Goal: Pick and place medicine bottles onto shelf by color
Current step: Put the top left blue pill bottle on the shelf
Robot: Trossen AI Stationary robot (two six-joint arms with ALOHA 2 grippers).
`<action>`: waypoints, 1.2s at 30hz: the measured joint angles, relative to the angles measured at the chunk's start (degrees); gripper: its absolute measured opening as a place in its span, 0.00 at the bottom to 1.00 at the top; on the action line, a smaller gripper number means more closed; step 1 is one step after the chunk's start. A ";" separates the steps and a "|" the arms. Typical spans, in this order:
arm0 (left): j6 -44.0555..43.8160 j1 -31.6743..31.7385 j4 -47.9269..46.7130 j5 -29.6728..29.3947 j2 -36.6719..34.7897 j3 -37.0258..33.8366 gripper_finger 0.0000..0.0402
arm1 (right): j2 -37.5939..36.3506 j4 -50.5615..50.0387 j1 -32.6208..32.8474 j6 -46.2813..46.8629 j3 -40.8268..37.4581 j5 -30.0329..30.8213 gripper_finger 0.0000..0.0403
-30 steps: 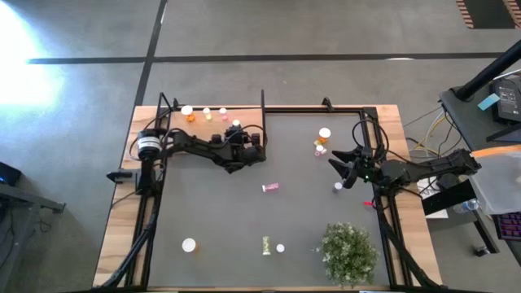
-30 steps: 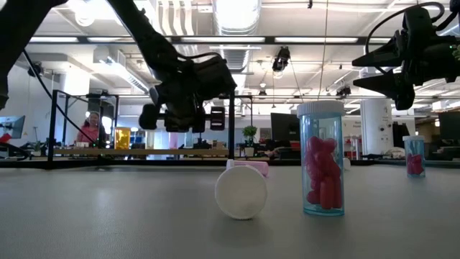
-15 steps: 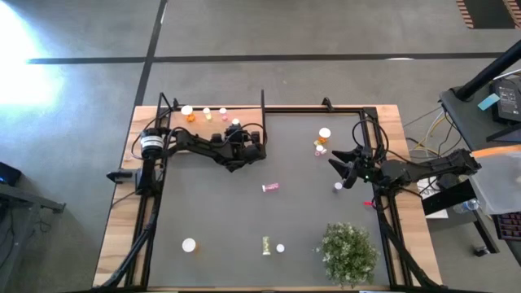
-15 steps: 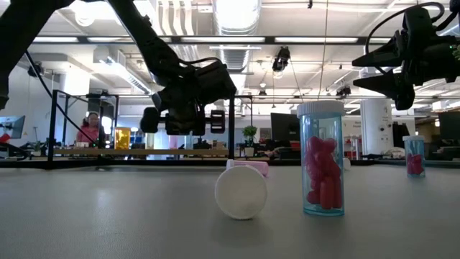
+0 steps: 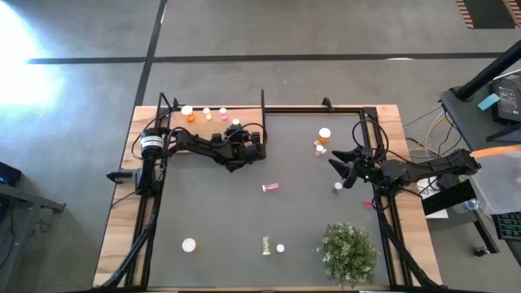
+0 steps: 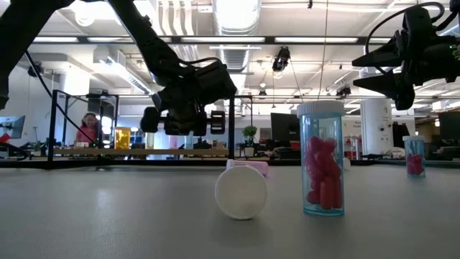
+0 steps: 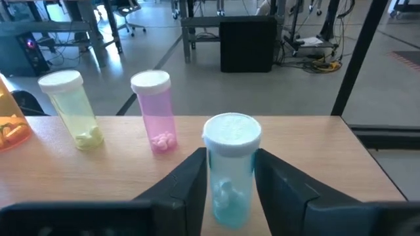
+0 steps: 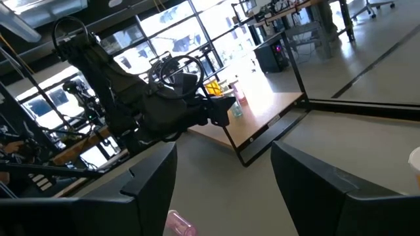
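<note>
Shelf (image 5: 207, 122) of light wood fills the far left corner of the table (image 5: 244, 220), with a thin black post at its inner far corner. The left arm reaches from its base at the left edge across the shelf's near side, elbow high and wrist level, so that the left claw (image 7: 230, 177) sits over the shelf's right end. Its two fingers (image 7: 187, 180) stand on either side of a blue bottle (image 7: 230, 167) that is upright on the wood; the fingers look just beside the bottle's walls, and whether they press it or have let go cannot be told. The right arm comes in from the right edge and hangs well above the table, its wrist tipped toward the middle; the right claw (image 5: 340, 169) is spread wide with nothing between its fingers.

A bushy green plant (image 5: 348, 252) stands near the near right corner. On the shelf beyond the blue bottle stand a pink bottle (image 7: 156, 113), a yellow bottle (image 7: 71, 110) and, at the left end, an orange bottle (image 7: 12, 128), all upright in a row. A pink bottle lying on its side (image 5: 270, 188) rests near the table's middle. By the near edge are a white cap (image 6: 241, 193) facing the low camera and an upright clear-blue bottle with red pills (image 6: 321, 160).
</note>
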 joint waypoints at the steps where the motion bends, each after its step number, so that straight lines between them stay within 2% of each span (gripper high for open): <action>1: 0.00 0.00 -0.04 0.15 0.00 0.00 0.30 | 0.00 0.01 0.01 -0.01 0.00 0.00 0.59; 8: 0.00 -0.37 -0.05 1.59 -0.02 0.00 0.38 | 0.00 0.01 0.00 -0.01 0.00 0.00 0.59; 20: 4.32 -0.72 -1.43 4.57 -3.13 0.00 0.38 | 0.00 0.02 0.00 -0.01 0.00 0.00 0.59; 30: 4.29 -0.64 -6.83 11.04 -10.04 -0.02 0.38 | 0.00 0.02 -0.01 -0.02 0.00 0.00 0.59; 36: 4.03 0.40 -10.89 18.67 -14.85 0.00 0.38 | 0.00 0.01 0.01 0.00 0.00 0.00 0.59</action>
